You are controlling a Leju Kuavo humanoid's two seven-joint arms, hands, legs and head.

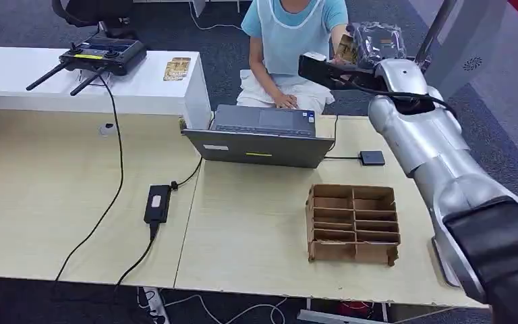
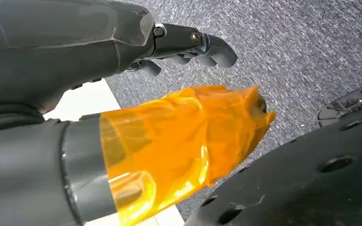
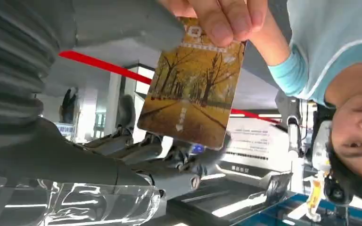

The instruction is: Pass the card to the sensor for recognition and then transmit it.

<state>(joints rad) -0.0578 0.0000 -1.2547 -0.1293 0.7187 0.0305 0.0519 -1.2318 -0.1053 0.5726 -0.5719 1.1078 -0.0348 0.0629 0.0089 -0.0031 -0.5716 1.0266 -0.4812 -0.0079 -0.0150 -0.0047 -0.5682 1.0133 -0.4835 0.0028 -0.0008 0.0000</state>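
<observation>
Head view: the right robot hand (image 1: 361, 54) is raised at the upper right of the frame, in front of a seated person (image 1: 289, 40), with the card (image 1: 344, 48) at its fingers. In the right wrist view the card (image 3: 192, 84), printed with autumn trees, sits in the upper centre, pinched at one edge by the person's hand (image 3: 221, 16); the robot's fingers (image 3: 169, 157) touch its opposite edge, though whether they grip it I cannot tell. The left robot hand (image 2: 122, 113) shows in the left wrist view with an orange-wrapped thumb and fingers curled in, holding nothing. On the counter (image 1: 256, 229) lie a laptop (image 1: 263, 135), a small black sensor (image 1: 372, 158) right of it, and a cardboard divider tray (image 1: 353, 223) at lower right.
</observation>
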